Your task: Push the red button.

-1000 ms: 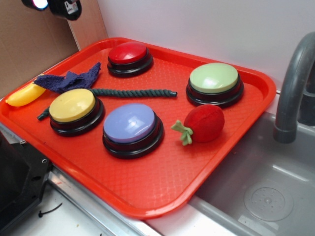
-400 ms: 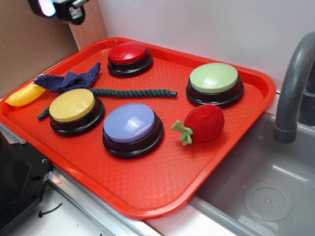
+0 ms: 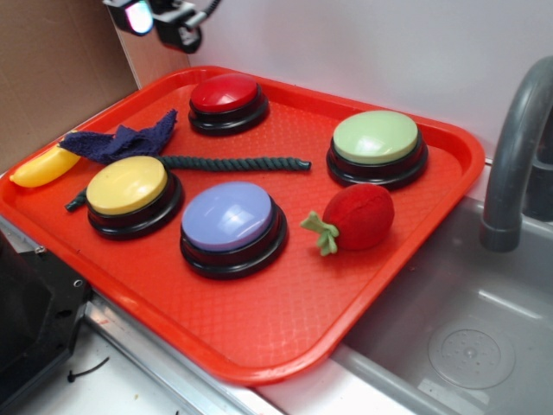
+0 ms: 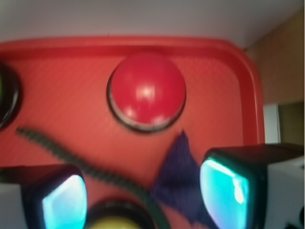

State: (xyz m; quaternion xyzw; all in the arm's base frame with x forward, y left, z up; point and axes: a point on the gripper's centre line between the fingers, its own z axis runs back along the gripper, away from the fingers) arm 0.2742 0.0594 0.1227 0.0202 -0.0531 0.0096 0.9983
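Observation:
The red button point(image 3: 225, 92) point(image 4: 147, 89) is a glossy red dome on a black base at the far left corner of the red tray point(image 3: 285, 320). My gripper point(image 3: 160, 19) point(image 4: 143, 195) hangs high above the tray's far left corner, to the left of the button and well clear of it. In the wrist view its two fingers stand wide apart with nothing between them, so it is open. Below the gap I see the rope and the blue cloth.
On the tray also sit a yellow button point(image 3: 127, 185), a purple button point(image 3: 229, 217), a green button point(image 3: 376, 138), a plush strawberry point(image 3: 354, 217), a dark rope point(image 3: 233, 162) and a blue cloth point(image 3: 125, 140). A yellow banana point(image 3: 43, 168) lies at the left rim. Sink and faucet point(image 3: 514, 147) stand right.
My gripper has moved right along the top of the exterior view, from the far left corner toward the red button. Nothing on the tray has moved.

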